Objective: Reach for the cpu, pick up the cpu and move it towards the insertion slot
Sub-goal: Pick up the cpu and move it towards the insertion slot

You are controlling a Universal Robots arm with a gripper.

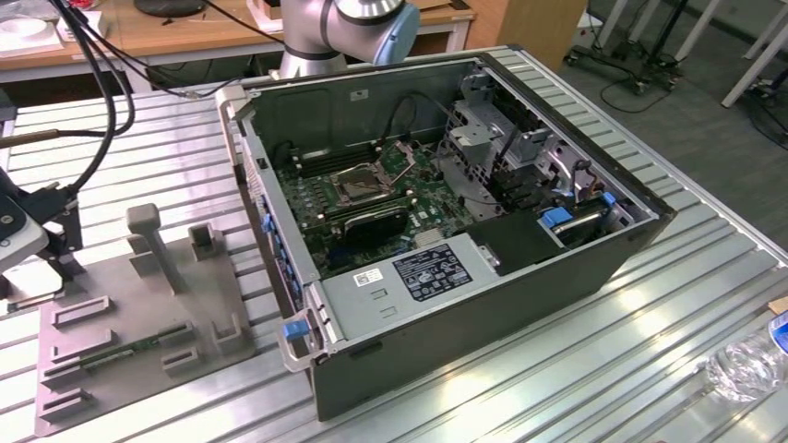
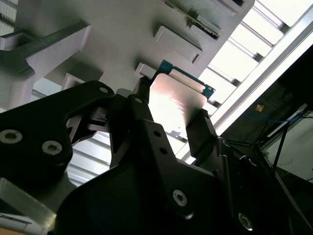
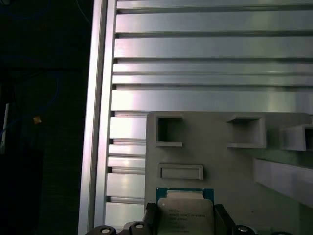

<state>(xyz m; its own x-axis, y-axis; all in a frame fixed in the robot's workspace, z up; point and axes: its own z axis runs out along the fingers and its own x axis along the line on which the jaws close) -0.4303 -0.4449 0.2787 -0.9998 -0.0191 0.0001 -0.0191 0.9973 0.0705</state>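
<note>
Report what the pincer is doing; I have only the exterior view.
Observer: In the second wrist view the pincer is shut on the cpu, gripping two opposite edges.
Operator: Say which face shows.
Observer: In the first wrist view its silvery top faces the camera, with a green edge showing.
Operator: Give its place.
Observer: It is over the grey fixture plate, near a shallow rectangular recess.
</note>
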